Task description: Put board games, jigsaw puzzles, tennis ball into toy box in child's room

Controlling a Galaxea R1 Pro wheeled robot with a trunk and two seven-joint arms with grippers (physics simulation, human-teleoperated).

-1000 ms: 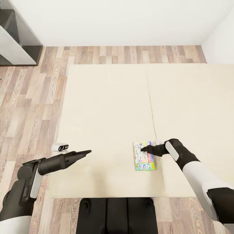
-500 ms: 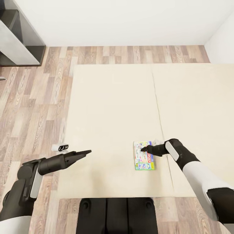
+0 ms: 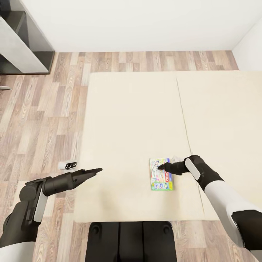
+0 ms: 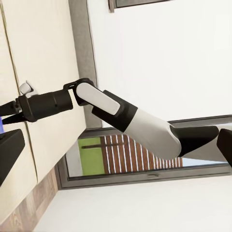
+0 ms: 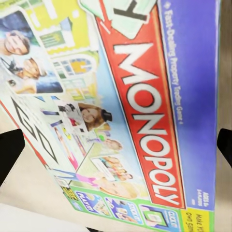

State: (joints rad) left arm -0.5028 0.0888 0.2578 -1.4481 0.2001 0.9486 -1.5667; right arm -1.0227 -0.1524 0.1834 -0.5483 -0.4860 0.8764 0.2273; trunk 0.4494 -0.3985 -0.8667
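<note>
The bed's [image 3: 127, 109] plain beige mattress lies below both arms. Over its near part hangs a green-and-white Monopoly board game [image 3: 161, 178], cover up. My right gripper [image 3: 159, 167] reaches over it from the right, shut on it. Up close, the red Monopoly banner and blue side of the board game [image 5: 135, 121] span the gap between the two dark fingertips [image 5: 9, 154]. My left gripper [image 3: 100, 169] hovers at the bed's left edge, open with nothing in it. From that wrist I see my right gripper [image 4: 7, 112] and its white forearm. The table, toy box, puzzles and tennis ball are out of view.
Wood-plank floor [image 3: 43, 120] runs along the bed's left side and beyond its far end. A dark-and-grey cabinet [image 3: 22, 43] stands at the far left against the white wall [image 3: 138, 25]. A dark-framed window [image 4: 121, 162] is visible past my right arm.
The whole picture has shifted: the bed has slid to the right, so the camera moved. Both arms and the board game keep their places in the picture.
</note>
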